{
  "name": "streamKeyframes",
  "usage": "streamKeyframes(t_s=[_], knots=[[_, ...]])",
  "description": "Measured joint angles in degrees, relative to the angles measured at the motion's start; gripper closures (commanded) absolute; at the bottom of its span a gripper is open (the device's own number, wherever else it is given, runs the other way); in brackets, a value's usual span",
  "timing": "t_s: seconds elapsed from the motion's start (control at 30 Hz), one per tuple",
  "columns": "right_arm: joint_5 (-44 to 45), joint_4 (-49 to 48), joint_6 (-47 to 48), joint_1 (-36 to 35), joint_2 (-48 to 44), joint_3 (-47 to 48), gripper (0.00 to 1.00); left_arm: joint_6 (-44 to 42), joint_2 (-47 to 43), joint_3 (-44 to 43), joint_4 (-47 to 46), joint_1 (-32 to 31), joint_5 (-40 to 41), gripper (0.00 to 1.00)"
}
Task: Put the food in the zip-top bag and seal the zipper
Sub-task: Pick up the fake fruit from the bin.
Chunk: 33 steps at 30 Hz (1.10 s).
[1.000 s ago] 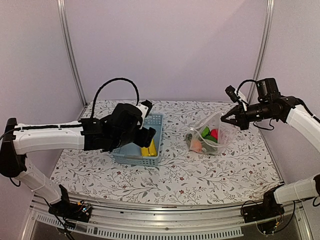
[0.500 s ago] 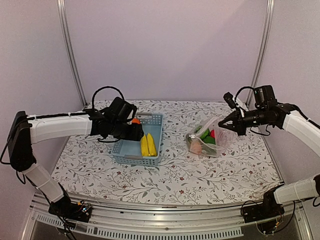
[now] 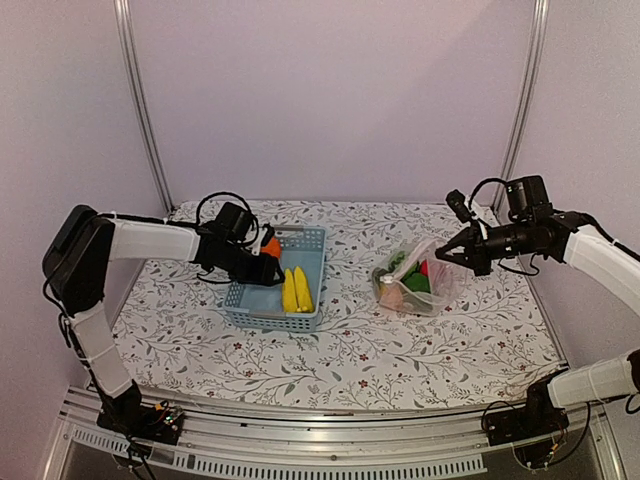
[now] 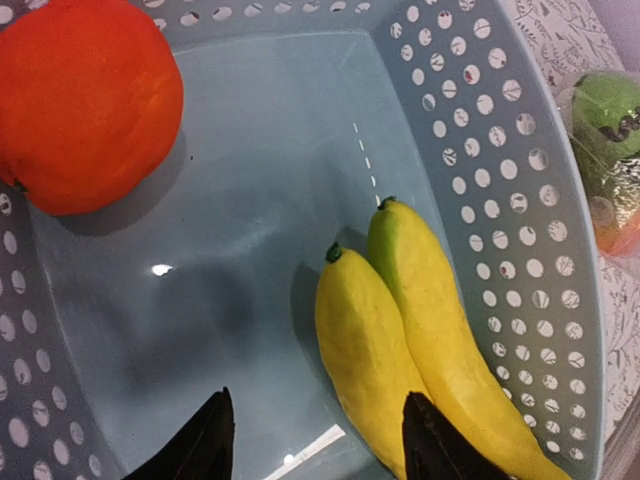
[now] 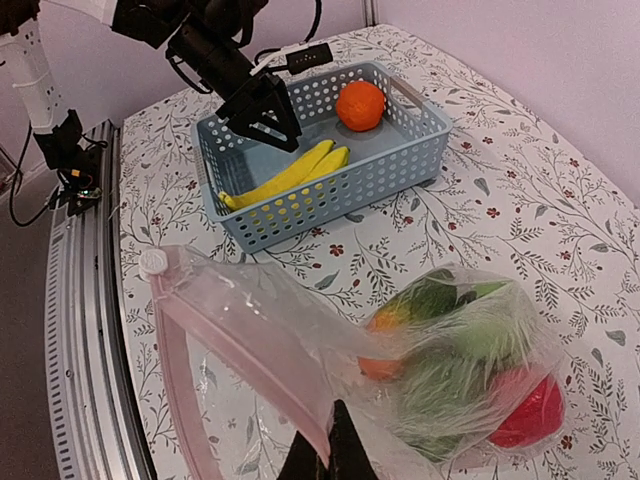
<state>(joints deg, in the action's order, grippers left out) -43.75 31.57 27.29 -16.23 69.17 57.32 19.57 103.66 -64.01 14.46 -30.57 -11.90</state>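
Top external: left hand (image 3: 265,268) nearer bananas (image 3: 296,290)

Low inside basket (image 3: 312,240), centre-left; zip-top bag (image 3: 415,285) centre-right.
Left wrist: jaws half-wide, empty; bananas beside right jaw, long axis running to lower right.
Right wrist: right hand (image 5: 325,455) pinched on bag mouth.

Glossy plastic bananas (image 4: 420,330), smooth perforated plastic basket (image 4: 500,150), crinkly clear plastic bag (image 5: 250,320), matt floral cloth (image 5: 500,200).

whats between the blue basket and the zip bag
Nothing but bare floral cloth; the top view shows the basket and bag apart.
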Motion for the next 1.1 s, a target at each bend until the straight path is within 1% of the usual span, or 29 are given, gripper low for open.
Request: streamKeyframes(t_s=[0.2, 0.43, 0.73, 0.83, 0.93, 1.03, 1.1], knots=[[-0.1, -0.1, 0.6, 0.0, 0.0, -0.5, 1.00, -0.5, 4.3, -2.3, -1.3, 0.1, -2.3, 0.44], [-0.2, -0.2, 0.8, 0.0, 0.0, -1.1, 1.00, -1.7, 7.6, -6.0, -2.2, 0.3, -1.9, 0.45], [-0.1, -0.2, 0.9, 0.0, 0.0, -1.2, 1.00, -3.7, 9.3, -7.0, -2.3, 0.9, -5.6, 0.47], [-0.1, -0.2, 0.9, 0.0, 0.0, -1.2, 1.00, -3.9, 9.8, -7.0, -2.3, 0.9, -6.6, 0.50], [-0.1, -0.2, 0.9, 0.0, 0.0, -1.2, 1.00, -4.2, 9.9, -7.0, -2.3, 0.9, -7.2, 0.57], [-0.1, -0.2, 0.9, 0.1, 0.0, -1.3, 1.00, -4.7, 9.9, -7.0, -2.3, 0.9, -7.7, 0.68], [-0.1, -0.2, 0.9, 0.1, 0.0, -1.3, 1.00, -4.7, 9.9, -7.0, -2.5, 0.9, -8.2, 0.72]])
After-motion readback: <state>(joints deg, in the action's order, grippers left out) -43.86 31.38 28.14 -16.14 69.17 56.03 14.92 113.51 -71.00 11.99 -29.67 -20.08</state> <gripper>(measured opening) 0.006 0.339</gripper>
